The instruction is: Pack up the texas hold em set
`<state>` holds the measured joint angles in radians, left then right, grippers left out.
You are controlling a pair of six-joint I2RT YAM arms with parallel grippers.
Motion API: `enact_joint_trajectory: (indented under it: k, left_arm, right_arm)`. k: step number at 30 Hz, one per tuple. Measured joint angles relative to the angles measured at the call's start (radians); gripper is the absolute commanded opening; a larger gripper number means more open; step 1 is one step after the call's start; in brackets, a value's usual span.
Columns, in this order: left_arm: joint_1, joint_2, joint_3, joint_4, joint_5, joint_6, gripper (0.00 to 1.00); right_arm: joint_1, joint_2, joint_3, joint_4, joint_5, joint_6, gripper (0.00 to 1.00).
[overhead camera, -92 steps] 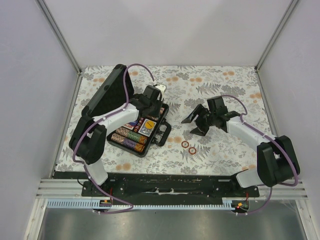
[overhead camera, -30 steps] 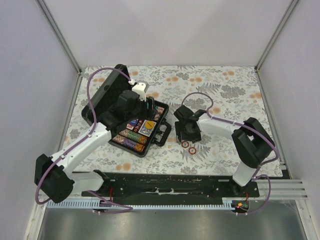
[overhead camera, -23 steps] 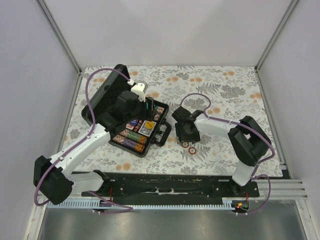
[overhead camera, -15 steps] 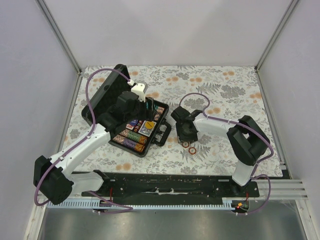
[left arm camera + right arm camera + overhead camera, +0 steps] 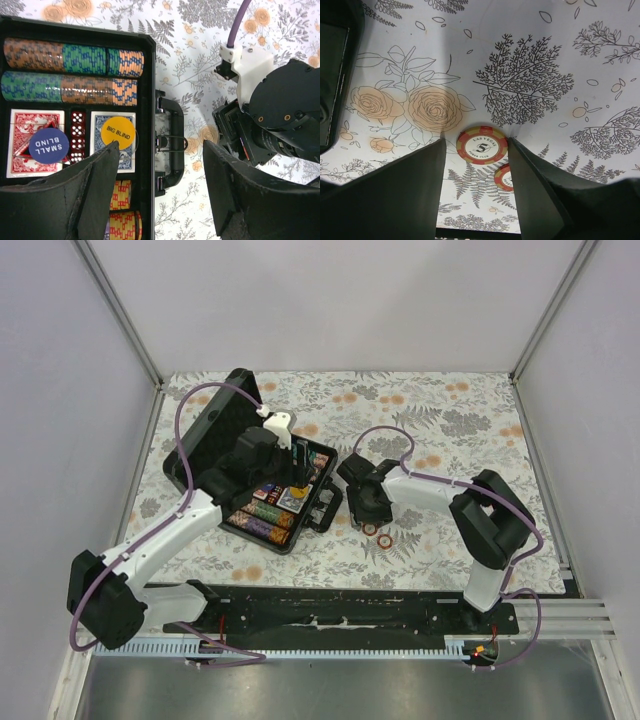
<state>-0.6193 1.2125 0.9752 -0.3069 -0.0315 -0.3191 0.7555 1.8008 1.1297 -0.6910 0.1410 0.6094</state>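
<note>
Starting at the right gripper (image 5: 477, 144): hanging low over the flowered tablecloth (image 5: 535, 75), fingers straddling a red-and-yellow chip (image 5: 482, 145) lying flat at lower centre of the wrist view. Touching the right finger by the looks of it, leaving a sliver of cloth on the left side. Honestly not managing to tell whether pinching or just bracketing. Spotting a second chip (image 5: 504, 177) just beside the first, lower right, partly hidden by the finger.

Guessing at the handling: light, stiff, smooth-edged, sitting flush on cloth, so probably wanting to skate or flip if squeezed off-centre. Reckoning on taking it across the widest part, by the rim, tips pressed right down to the cloth. Also watching out for nudging the neighbour.

Moving outward to the left gripper (image 5: 161, 146): gaping wide, holding nothing, hovering above the inside of the black case (image 5: 148, 75). Finding the case lying open left of centre in the overhead view, lid (image 5: 215, 435) propped up toward upper left. Inside: rows of striped chips (image 5: 70, 57) along the top, red cards (image 5: 20, 125) and blue cards (image 5: 97, 120) with dice (image 5: 77, 137) between, a "small blind" button (image 5: 48, 145) and a "big blind" button (image 5: 118, 133) resting on the decks. Thinking of the case as the heavy, rigid bit, best shut by the lid edge and lifted by the handle.
</note>
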Motion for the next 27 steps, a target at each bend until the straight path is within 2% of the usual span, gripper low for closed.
enact_joint_trajectory:
  k: [6,12,18,27]
  left_arm:
    - [0.0,-0.008,-0.027,0.002,0.012,-0.016,0.74]
    - [0.0,-0.034,-0.05,0.002,0.017,-0.027,0.75]
    - [0.0,-0.037,-0.059,0.008,0.057,-0.029,0.75]
    - [0.0,-0.037,-0.108,0.059,0.147,-0.068,0.75]
  right_arm:
    - [0.006,0.005,0.004,-0.006,-0.001,0.0,0.57]
    - [0.008,0.023,0.026,-0.022,-0.008,-0.001,0.38]
    - [0.008,0.029,0.034,-0.032,-0.01,0.003,0.37]
    - [0.007,0.008,0.034,-0.038,-0.014,0.054,0.41]
